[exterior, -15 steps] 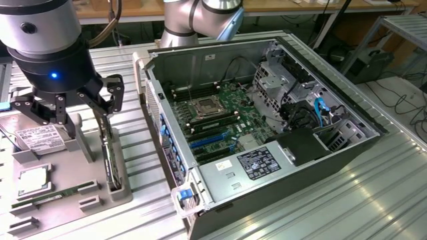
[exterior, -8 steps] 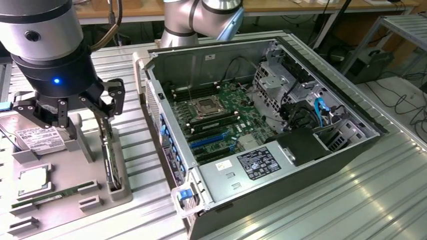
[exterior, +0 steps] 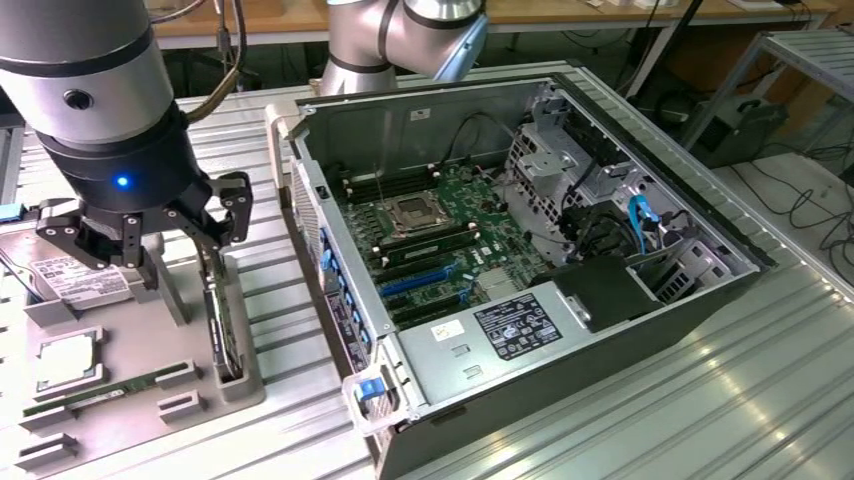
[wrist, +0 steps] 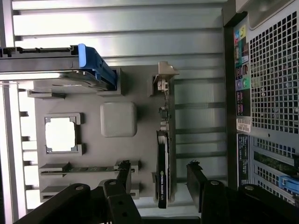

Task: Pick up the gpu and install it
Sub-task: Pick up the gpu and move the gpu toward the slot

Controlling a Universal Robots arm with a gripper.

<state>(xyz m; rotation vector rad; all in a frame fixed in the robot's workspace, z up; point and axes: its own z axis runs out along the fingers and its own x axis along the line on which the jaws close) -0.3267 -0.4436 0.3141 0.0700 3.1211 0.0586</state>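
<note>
The gpu [exterior: 222, 322] is a thin black card standing on edge in a slot of the grey parts tray [exterior: 174, 340], at the tray's side nearest the computer. In the wrist view the gpu [wrist: 162, 173] runs lengthwise, its silvery bracket [wrist: 164, 81] at the far end. My gripper [exterior: 147, 238] hangs above the tray, open and holding nothing. Seen from the wrist, the gripper [wrist: 160, 179] has one black finger on each side of the card, with clear gaps and no contact.
The open computer case [exterior: 400, 395] lies at the exterior view's right, its motherboard with blue slots [exterior: 416, 281] exposed. On the tray sit a hard drive [exterior: 74, 283], a processor [exterior: 67, 360] and a green memory stick [exterior: 114, 388]. The ribbed metal table [exterior: 694, 400] surrounds everything.
</note>
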